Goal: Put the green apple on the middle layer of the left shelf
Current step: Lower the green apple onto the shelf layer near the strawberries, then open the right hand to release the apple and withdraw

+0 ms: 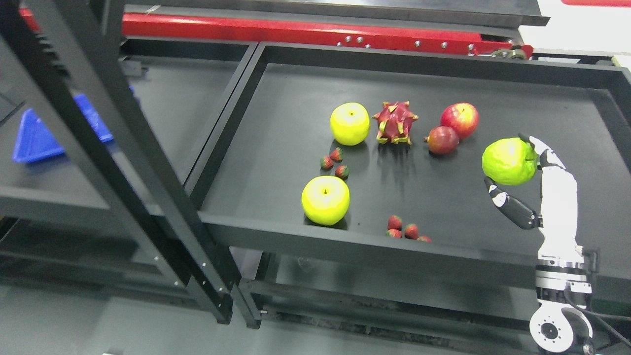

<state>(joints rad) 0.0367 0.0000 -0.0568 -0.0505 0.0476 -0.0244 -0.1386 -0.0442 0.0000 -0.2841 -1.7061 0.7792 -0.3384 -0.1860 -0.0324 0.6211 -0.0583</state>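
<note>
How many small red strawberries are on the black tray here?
7 small red strawberries: three clustered between the two yellow apples, four at the black tray's front rim; more may hide there.

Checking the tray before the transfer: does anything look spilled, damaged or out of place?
Nothing stands out. The fruit sits intact on the black tray, strawberries in small loose clusters. The right robot hand holds the green apple at the tray's right.

Matt black tray (296, 88) – glossy green apple (508, 160) (smooth).
</note>
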